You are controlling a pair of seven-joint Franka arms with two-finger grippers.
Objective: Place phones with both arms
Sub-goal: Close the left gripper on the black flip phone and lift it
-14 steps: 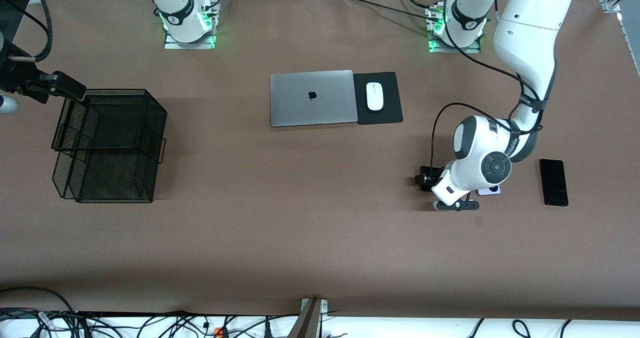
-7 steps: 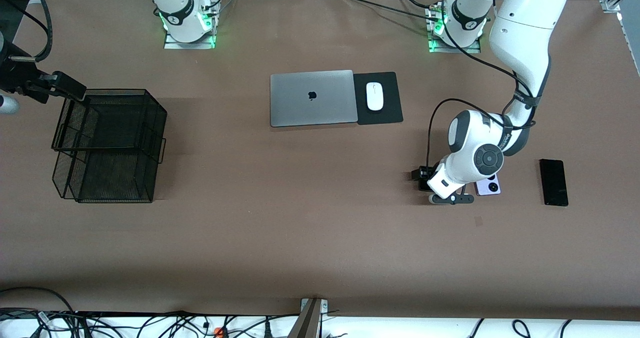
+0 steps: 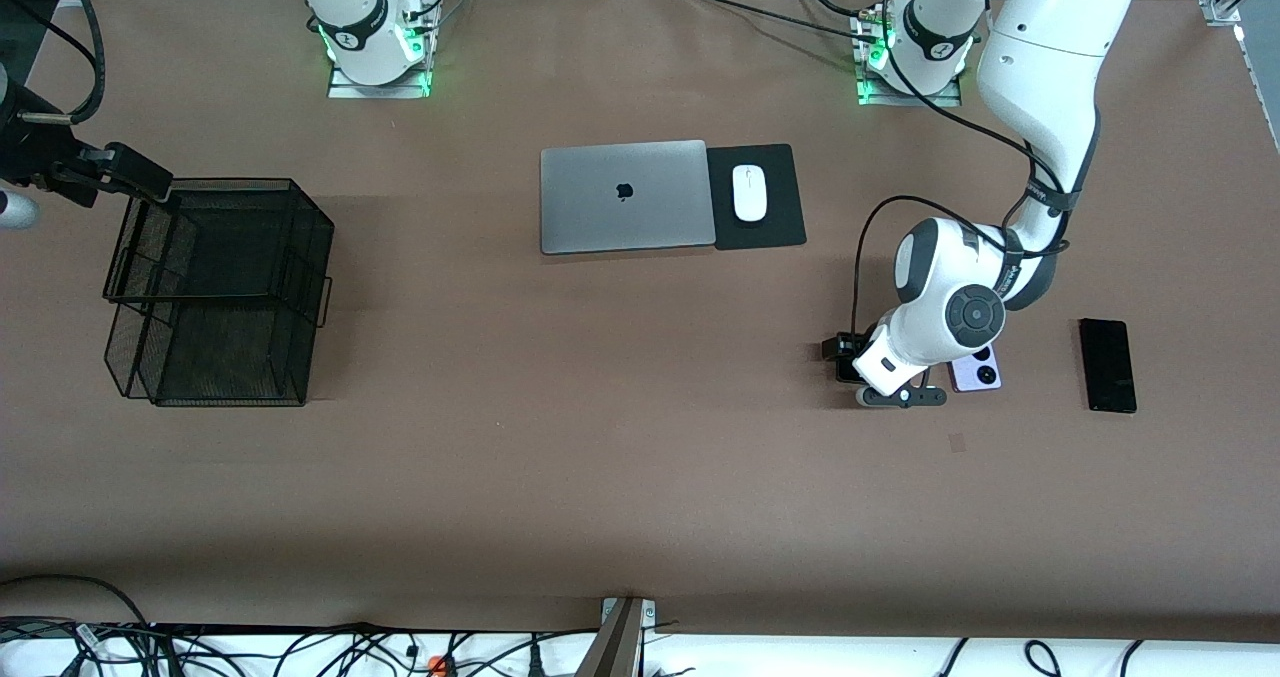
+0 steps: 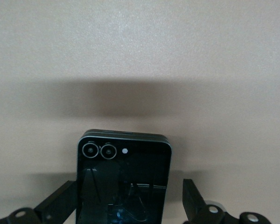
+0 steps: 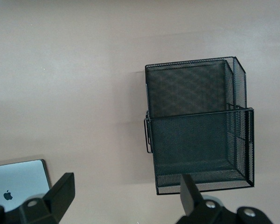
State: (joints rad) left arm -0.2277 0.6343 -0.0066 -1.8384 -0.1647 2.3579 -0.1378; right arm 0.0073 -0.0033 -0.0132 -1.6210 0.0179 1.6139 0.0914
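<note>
My left gripper (image 4: 128, 186) hangs low over the squarish black folded phone (image 4: 123, 163), which lies flat on the table. The fingers are open, one on each side of the phone, and do not clamp it. In the front view the left gripper (image 3: 848, 360) hides most of that phone. The lavender-white phone (image 3: 976, 369) lies beside it toward the left arm's end. The long black slab phone (image 3: 1107, 365) lies farther that way. My right gripper (image 5: 126, 186) waits open and empty, high above the table beside the mesh basket (image 5: 196, 126).
A black wire-mesh basket (image 3: 215, 287) stands at the right arm's end of the table. A shut grey laptop (image 3: 625, 197) lies mid-table nearer the bases. Beside it, a white mouse (image 3: 748, 193) sits on a black pad (image 3: 780, 222).
The left arm has shifted a little toward the right arm's end, uncovering the lavender-white phone and bringing its gripper over the black folded phone. The right arm has not moved.
</note>
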